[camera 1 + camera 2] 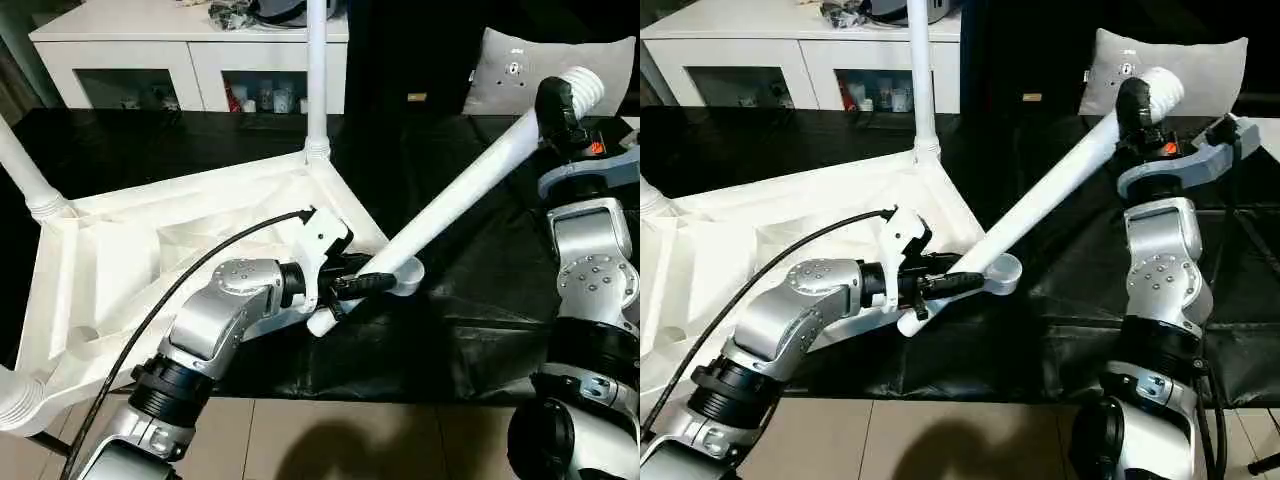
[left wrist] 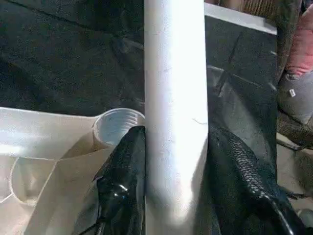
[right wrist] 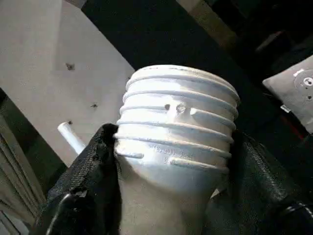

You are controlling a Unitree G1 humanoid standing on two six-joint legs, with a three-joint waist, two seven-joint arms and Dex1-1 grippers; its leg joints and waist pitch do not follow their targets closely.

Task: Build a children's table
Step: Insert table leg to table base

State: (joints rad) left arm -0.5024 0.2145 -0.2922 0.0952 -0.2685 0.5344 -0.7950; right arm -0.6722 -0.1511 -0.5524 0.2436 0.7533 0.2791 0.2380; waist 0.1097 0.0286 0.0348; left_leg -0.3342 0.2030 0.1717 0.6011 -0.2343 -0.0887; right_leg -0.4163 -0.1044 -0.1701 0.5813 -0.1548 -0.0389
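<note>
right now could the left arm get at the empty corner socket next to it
Probably yes in distance: the open socket sits right beside the left gripper. But that gripper is closed on the loose leg, which the right gripper holds at its threaded end, so it isn't free.

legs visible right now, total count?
4. One leg stands in the tabletop's far corner socket, one at its far-left corner, one at the near-left corner, and one loose leg is held between left gripper and right gripper.
</note>
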